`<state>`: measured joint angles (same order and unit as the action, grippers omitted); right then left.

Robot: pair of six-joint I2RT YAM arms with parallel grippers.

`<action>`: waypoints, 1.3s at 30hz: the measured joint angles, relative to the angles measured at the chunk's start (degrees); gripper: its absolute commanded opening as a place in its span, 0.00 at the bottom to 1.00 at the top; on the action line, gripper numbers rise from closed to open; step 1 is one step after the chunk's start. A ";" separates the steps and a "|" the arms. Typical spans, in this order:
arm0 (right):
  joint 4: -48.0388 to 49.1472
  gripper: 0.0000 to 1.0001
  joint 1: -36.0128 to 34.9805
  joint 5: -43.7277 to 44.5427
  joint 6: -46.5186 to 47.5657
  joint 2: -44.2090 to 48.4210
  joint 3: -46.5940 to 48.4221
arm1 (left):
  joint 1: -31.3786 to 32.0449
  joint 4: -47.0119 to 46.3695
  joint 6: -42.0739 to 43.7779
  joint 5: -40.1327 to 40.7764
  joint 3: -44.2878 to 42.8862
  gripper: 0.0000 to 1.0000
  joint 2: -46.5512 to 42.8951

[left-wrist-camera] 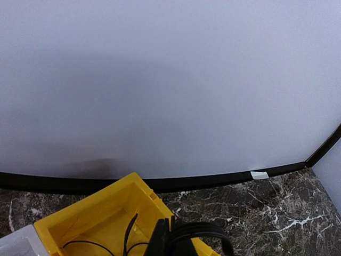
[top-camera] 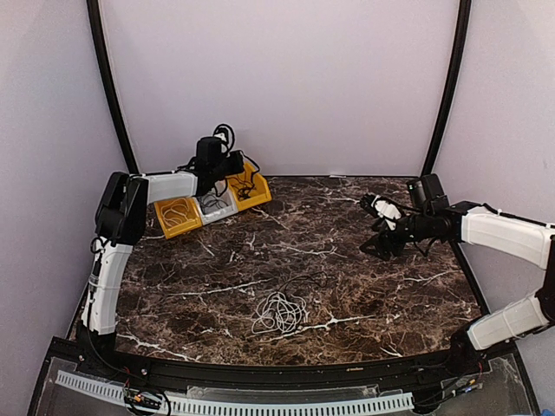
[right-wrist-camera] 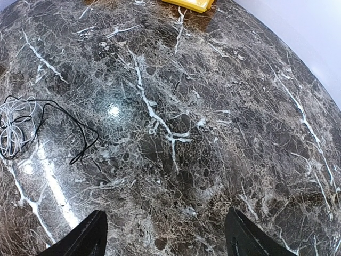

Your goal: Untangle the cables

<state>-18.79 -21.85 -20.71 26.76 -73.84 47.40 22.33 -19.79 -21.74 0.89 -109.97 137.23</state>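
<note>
A palm-sized tangle of white and grey cables (top-camera: 279, 312) lies on the marble table, front centre, with a thin black cable (top-camera: 308, 279) trailing from it. The right wrist view shows this tangle (right-wrist-camera: 15, 128) at the left edge and the black cable (right-wrist-camera: 72, 125) looping out of it. My right gripper (top-camera: 378, 227) hovers at the right side, open and empty (right-wrist-camera: 166, 237), well apart from the tangle. My left gripper (top-camera: 224, 143) is raised over the right yellow bin, shut (left-wrist-camera: 164, 237), with a coil of black cable (left-wrist-camera: 205, 229) at its fingertips.
Three small bins stand in a row at the back left: a yellow bin (top-camera: 178, 217) with a pale cable coiled inside, a grey bin (top-camera: 215, 206), and another yellow bin (top-camera: 253, 186). That yellow bin (left-wrist-camera: 90, 216) holds a thin black cable (left-wrist-camera: 128, 232). The back wall rises close behind.
</note>
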 measured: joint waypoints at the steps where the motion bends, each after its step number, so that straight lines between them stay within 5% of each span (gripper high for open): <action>1: 0.00 0.77 0.00 0.00 0.09 -0.11 -0.02 | -0.07 0.04 -0.15 0.00 -0.20 0.00 0.48; 9: 0.04 0.78 0.02 0.09 0.46 -1.40 -0.07 | -0.11 -0.26 -2.36 -1.27 -2.16 0.00 4.31; 26: 0.15 0.78 0.15 0.07 0.87 -2.03 -0.07 | -1.75 -2.75 -9.97 -17.53 -5.46 0.02 8.33; 39: 0.17 0.78 0.15 -0.07 1.27 -2.01 -0.07 | -4.09 12.59 -9.66 -11.67 -7.96 0.34 5.97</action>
<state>-18.61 -21.69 -20.78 28.03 -75.85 47.33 18.24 -7.20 -31.40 -10.79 -117.93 143.20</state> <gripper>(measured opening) 0.778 0.304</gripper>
